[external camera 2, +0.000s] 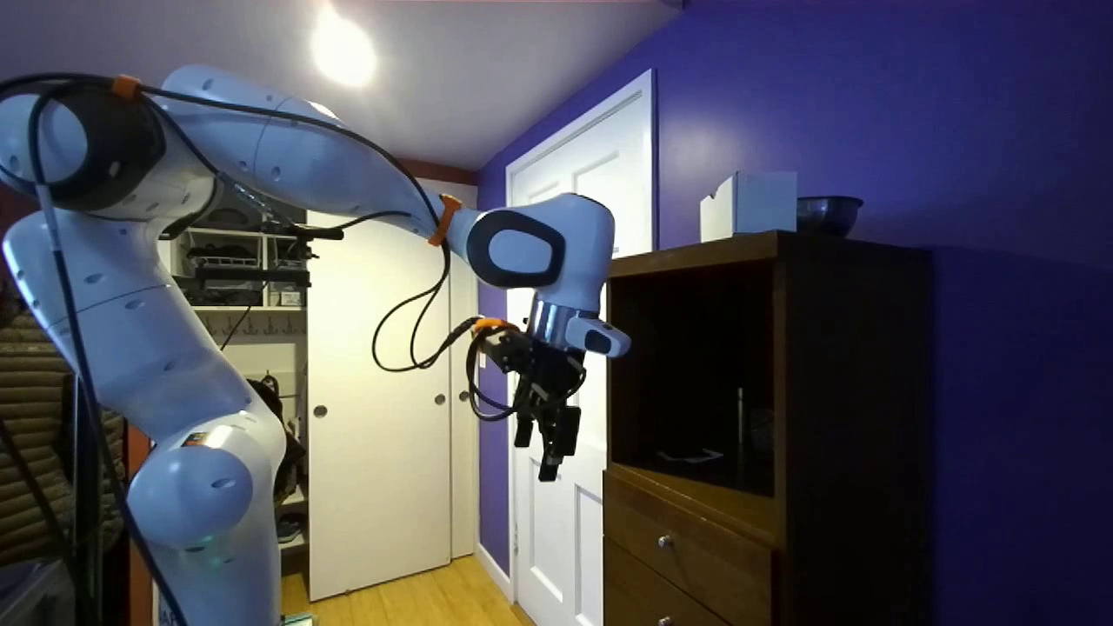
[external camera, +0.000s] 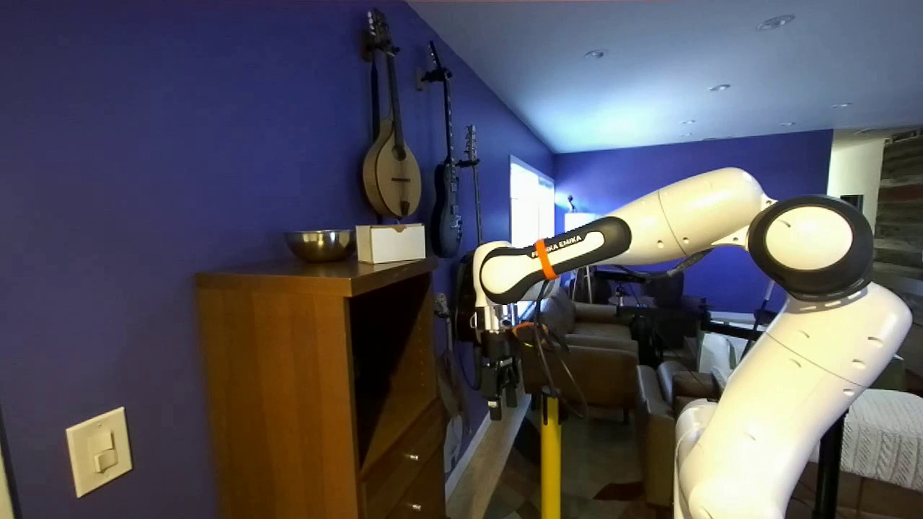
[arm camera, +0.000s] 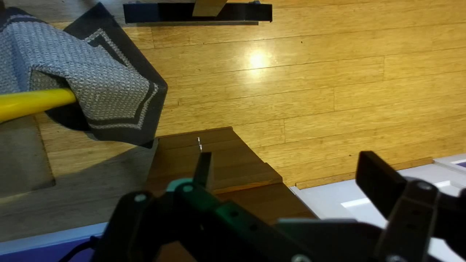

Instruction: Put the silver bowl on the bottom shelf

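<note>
The silver bowl (external camera: pixel 321 246) sits upright on the cabinet's flat top, beside a white box; it also shows in an exterior view (external camera 2: pixel 829 215), partly behind the box. The bottom shelf (external camera 2: pixel 704 496) is the floor board of the cabinet's open compartment, above the drawers; its inside is dark. My gripper (external camera: pixel 502 404) hangs pointing down in front of the cabinet, apart from it and lower than the bowl. It also shows in an exterior view (external camera 2: pixel 548 443). In the wrist view my gripper (arm camera: pixel 287 160) has its fingers wide apart with nothing between them. The bowl is out of the wrist view.
The white box (external camera: pixel 393 244) stands on the cabinet top near its front edge. The brown cabinet (external camera: pixel 281 389) stands against the purple wall. A thin upright thing (external camera 2: pixel 741 426) and a pale flat thing (external camera 2: pixel 691 456) are inside the compartment. A yellow post (external camera: pixel 551 454) stands near the gripper.
</note>
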{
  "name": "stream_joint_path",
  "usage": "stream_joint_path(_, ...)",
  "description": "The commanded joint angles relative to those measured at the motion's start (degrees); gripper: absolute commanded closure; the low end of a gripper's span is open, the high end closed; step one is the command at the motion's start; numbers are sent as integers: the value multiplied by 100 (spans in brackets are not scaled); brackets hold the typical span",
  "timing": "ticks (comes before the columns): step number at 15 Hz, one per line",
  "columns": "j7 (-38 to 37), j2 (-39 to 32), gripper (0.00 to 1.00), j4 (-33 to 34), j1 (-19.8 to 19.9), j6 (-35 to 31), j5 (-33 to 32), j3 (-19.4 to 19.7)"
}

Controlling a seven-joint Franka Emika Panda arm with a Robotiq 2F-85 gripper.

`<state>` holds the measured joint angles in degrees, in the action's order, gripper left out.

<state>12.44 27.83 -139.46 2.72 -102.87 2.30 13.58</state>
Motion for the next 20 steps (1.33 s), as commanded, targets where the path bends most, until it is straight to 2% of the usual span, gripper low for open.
stream_joint_path(1, 51, -18, 0, 9, 133, 12, 52, -116)
stream_joint_path(8, 51, -18, 0, 9, 133, 12, 52, -115)
stream_joint_path(10, -352, -137, 0, 338, 146, -62, 162, -211)
stream_joint_path(12, -671, -189, 0, 856, 210, -197, -161, -414)
stream_joint_path(14, -972, -282, 0, 1555, 325, 45, -423, -537)
stream_joint_path(17, -1386, -538, 0, 2674, 435, 493, -551, -617)
stream_joint_path(20, -1684, -766, 0, 3620, 449, 479, -628, -709)
